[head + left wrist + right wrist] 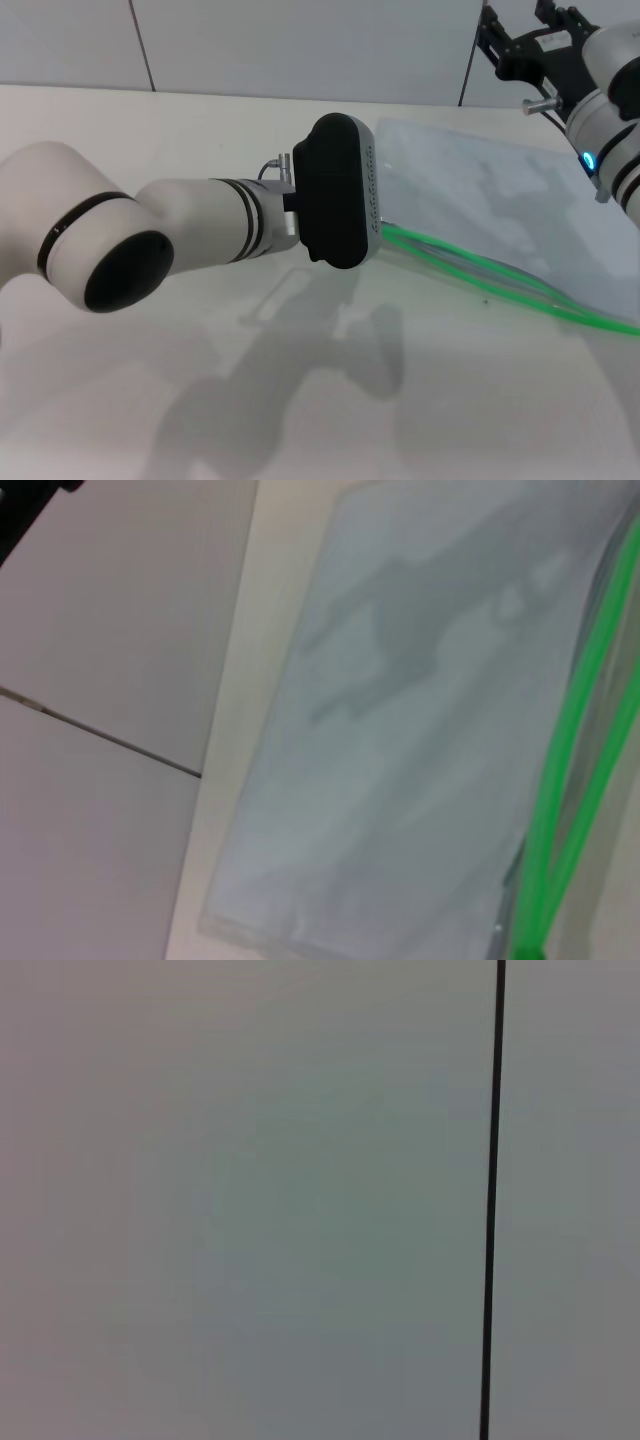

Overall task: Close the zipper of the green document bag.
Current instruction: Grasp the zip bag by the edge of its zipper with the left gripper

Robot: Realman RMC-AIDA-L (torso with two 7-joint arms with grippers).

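The green document bag (480, 200) lies flat on the white table, right of centre, a translucent grey-blue pouch. Its zipper (500, 283) runs along the near long edge as two bright green strands that lie apart over most of their length. My left gripper (340, 190) is at the bag's left end, its tip hidden behind the black wrist housing. In the left wrist view the bag (400, 730) fills only the right part of the picture and the two strands of the zipper (565, 750) join at one end. I cannot make out the slider. My right gripper (530, 50) hangs raised at the far right, above the bag's back corner.
The white table (300, 400) stretches toward me in front of the bag. A grey panelled wall (300, 40) stands behind the table. The right wrist view shows only a wall panel (250, 1200) with a dark seam (492, 1200).
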